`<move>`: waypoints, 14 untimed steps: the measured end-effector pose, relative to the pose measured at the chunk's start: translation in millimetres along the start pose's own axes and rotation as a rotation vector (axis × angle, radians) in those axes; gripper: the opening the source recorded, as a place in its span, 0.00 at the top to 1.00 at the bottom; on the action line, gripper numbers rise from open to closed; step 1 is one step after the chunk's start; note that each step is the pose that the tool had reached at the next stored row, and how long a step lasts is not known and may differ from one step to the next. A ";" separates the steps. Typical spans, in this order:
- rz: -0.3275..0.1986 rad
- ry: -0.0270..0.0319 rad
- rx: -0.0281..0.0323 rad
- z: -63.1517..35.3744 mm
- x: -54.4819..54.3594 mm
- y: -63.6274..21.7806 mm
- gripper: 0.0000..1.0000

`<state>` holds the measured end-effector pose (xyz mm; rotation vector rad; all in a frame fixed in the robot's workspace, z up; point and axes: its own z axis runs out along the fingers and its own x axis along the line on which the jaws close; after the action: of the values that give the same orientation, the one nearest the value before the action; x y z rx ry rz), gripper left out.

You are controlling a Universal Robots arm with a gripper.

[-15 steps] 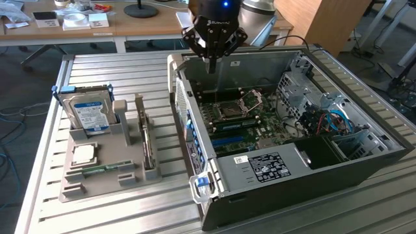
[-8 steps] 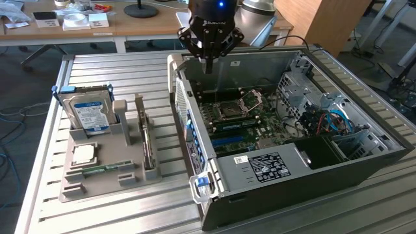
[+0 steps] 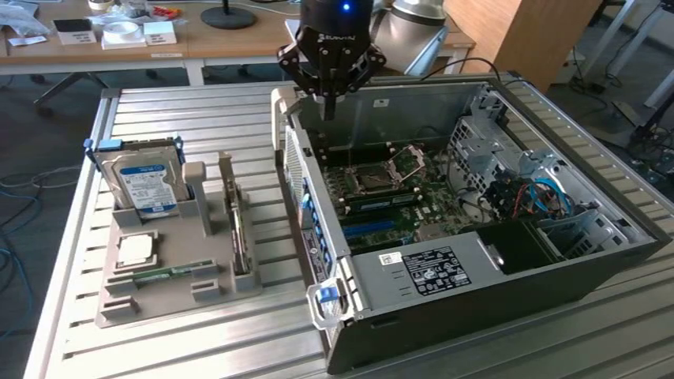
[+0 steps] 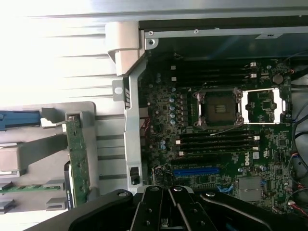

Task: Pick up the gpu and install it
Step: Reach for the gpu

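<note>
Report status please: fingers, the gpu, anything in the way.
Gripper: fingers shut, holding nothing, over the open case. Gpu upright in the grey holder, untouched. Nothing seen blocking it.

A pale brand word runs across the black body of the gripper [image 3: 328,110]; it looks like ROBOTIQ, though the letters are soft. On the motherboard [image 4: 161,120], white letters turned on their side beside the memory slots read DELL. The power supply [image 3: 474,260] carries a white label [image 3: 430,270] with rows of print too small to read. The hard drive [image 3: 147,185] has a blue and white label whose wording cannot be made out.
</note>
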<state>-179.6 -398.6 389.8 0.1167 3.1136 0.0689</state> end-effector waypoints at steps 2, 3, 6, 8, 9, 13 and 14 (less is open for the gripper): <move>0.000 -0.0001 -0.0001 0.0 1.6 -0.1 0.89; 0.000 0.0001 0.0001 0.0 2.4 -0.2 0.89; 0.000 0.0001 0.0001 0.0 5.1 -0.4 0.89; 0.000 0.0000 0.0000 0.0 7.4 -0.6 0.89; 0.000 0.0001 0.0001 0.0 8.5 -0.7 0.89; 0.000 0.0000 0.0000 0.0 14.5 -1.1 0.89; 0.000 0.0000 0.0001 0.0 16.1 -1.2 0.89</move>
<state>-195.7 -398.6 389.4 0.1166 3.1137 0.0688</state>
